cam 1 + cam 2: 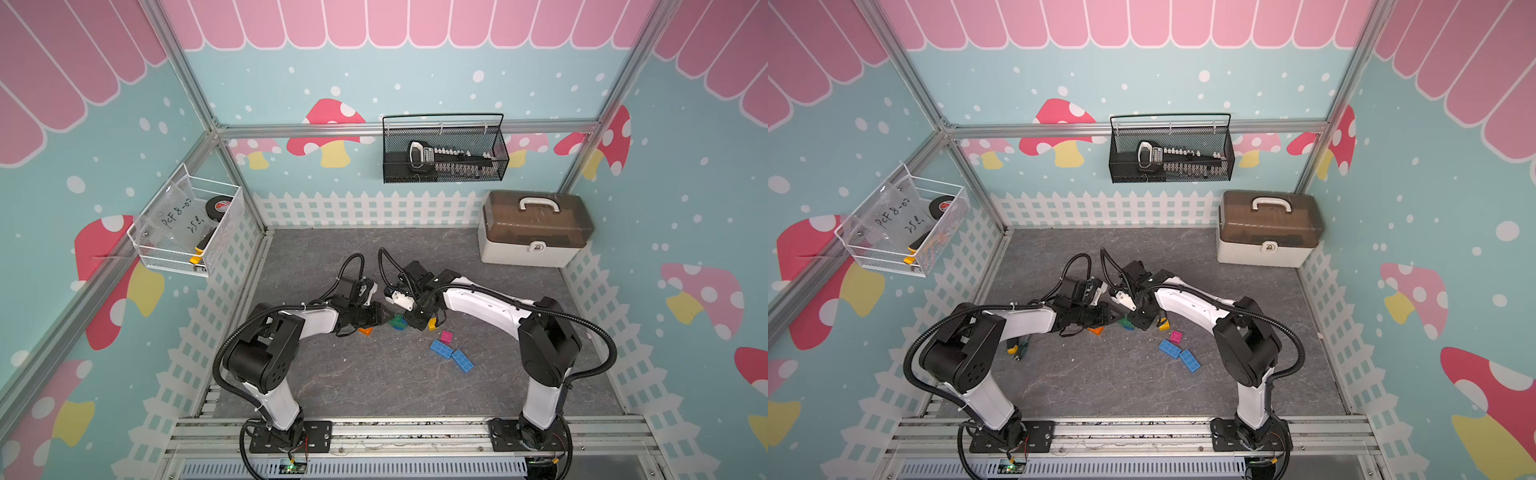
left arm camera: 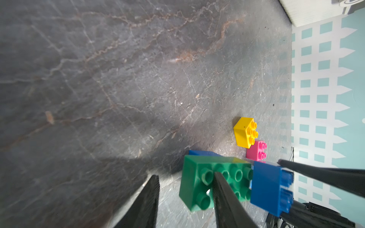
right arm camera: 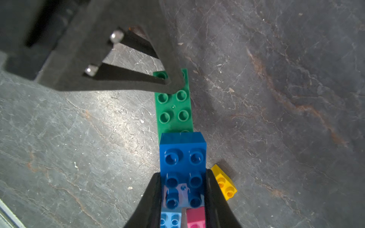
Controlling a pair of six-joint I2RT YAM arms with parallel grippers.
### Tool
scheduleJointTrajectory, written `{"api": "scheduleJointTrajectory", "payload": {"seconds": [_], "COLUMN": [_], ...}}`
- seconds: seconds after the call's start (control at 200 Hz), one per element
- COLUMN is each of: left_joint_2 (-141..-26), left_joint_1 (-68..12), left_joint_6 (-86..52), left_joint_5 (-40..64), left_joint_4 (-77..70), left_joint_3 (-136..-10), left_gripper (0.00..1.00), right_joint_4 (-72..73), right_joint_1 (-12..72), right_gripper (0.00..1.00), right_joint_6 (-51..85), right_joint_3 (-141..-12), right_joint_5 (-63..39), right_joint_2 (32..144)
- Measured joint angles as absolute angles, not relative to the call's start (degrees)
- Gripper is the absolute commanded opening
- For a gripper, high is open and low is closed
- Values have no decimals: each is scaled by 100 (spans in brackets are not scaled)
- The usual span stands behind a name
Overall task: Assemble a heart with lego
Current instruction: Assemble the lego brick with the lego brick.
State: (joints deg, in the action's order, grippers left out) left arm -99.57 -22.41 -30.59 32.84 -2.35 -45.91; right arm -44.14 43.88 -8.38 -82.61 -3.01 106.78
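In both top views the lego is seen gathered about the middle of the table, loose and unjoined. An orange brick is placed on the side of the left edge, then a green brick, a yellow brick and a pink brick. Two light blue bricks are laid touching, nearer the front edge. The left gripper and the right gripper are brought together over the green brick.

In the left wrist view the left fingers are held moderately apart, with part of the green brick seen between them. One finger is laid across the green brick's studs. A dark blue brick is gripped at the green brick's end by the right fingers. A second dark blue brick is partly hidden behind the green one.

In the right wrist view the right fingers are clamped on both sides of the dark blue brick, whose studs are turned to the camera. Its far end is set over the green brick's near end; whether it is pressed home cannot be told. The green brick's far studs are touched by a left fingertip. The yellow brick is seen just beside one right finger.
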Motion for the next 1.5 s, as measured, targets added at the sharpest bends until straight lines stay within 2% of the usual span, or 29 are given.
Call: {"api": "scheduleJointTrajectory", "payload": {"seconds": [0.76, 1.501], "left_joint_2": [-9959, -9977], "left_joint_1": [-2248, -2248], "left_joint_6": [-2954, -2928], "left_joint_5": [3323, 3326], "left_joint_4": [-244, -242], "left_joint_3": [-4604, -4628], "left_gripper": [44, 41], "right_joint_4": [-4709, -5669], "right_joint_1": [4377, 4318], "right_gripper": [16, 16], "right_joint_6": [-1116, -1216], "right_joint_3": [-8726, -9821], "right_joint_5": [-491, -591], "right_joint_2": [11181, 11880]}}
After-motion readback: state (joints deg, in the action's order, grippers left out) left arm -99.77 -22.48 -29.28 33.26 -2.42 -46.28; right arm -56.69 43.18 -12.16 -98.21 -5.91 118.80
